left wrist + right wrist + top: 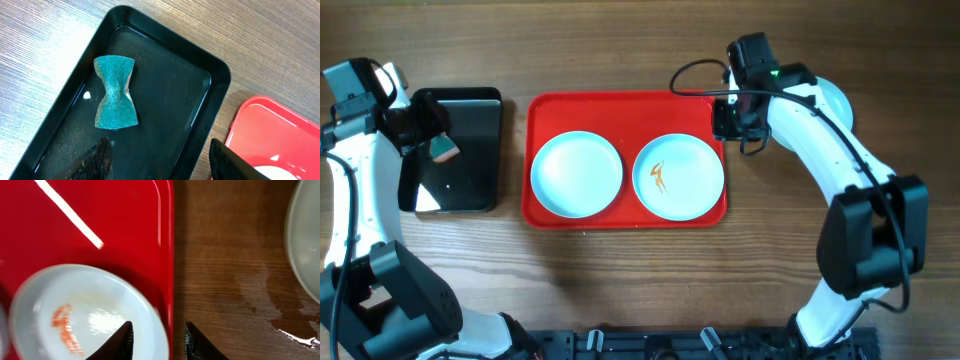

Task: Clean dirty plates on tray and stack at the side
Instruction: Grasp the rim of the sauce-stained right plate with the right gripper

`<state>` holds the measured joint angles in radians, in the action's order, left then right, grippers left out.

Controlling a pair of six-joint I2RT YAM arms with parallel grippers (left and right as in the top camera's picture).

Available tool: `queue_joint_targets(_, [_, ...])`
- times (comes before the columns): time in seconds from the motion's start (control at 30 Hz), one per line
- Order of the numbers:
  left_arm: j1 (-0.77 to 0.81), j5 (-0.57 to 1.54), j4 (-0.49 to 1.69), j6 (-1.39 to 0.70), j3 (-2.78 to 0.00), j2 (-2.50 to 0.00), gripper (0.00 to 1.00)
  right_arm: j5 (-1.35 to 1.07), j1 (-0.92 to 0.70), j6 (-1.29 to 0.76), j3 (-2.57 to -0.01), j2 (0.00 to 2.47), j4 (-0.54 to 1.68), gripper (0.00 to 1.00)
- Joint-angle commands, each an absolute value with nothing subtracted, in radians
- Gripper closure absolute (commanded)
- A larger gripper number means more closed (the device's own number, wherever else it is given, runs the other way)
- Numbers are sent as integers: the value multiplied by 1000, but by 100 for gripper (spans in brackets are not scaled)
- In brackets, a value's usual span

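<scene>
L side first: L arm (355, 180) comes in along the counter's (620, 290) left edge. L gripper (162, 165) hangs over the black tray (475, 130), fingers spread wide, nothing btw them. The black tray sits close to the left edge, long side running near-to-far, bottom glossy. In it lies a teal sponge (116, 92), pinched at the waist like a bow tie. It's flat on the tray floor just ahead of the fingertips, and they don't touch it. Next, abt mid-counter, is the red tray (625, 110), w/ a strip of bare wood btw the two trays. Two plates sit side by side on it, nearly touching and filling most of it. L plate (576, 175) looks clean; R plate (678, 177) has a small orange-brown smear in its centre. R arm (820, 130) bends in from the near-right corner. R gripper (159, 342) is at the red tray's far-right corner, pointing down, fingers a narrow gap apart, holding nothing. One finger is over the smeared plate's rim, the other over bare wood, the tray's right rim btw them. The tips don't touch anything. Further R, toward the counter's right edge, the third plate (306, 240) rests on bare wood, off the tray. Only its L edge shows in the wrist view. There's a wet patch (292, 327) on the wood beside it.
</scene>
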<state>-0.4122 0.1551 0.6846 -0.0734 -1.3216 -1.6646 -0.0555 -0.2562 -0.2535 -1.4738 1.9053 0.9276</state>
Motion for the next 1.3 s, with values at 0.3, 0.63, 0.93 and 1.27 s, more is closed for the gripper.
queue_joint_targets(0.3, [-411, 152, 685, -88, -1322, -1677, 40, -253, -256, -33, -1362, 1984, 875, 66])
queue_joint_targets(0.63, [-411, 152, 691, -87, -1322, -1677, 39, -262, -258, -29, -1313, 1996, 845, 67])
queue_joint_targets(0.93, [-411, 152, 691, -88, -1322, -1677, 39, -373, -263, -30, -1314, 2005, 786, 72])
queue_joint_targets(1.27, [-411, 152, 691, -87, -1322, -1677, 39, -431, -273, -38, -1414, 1966, 819, 78])
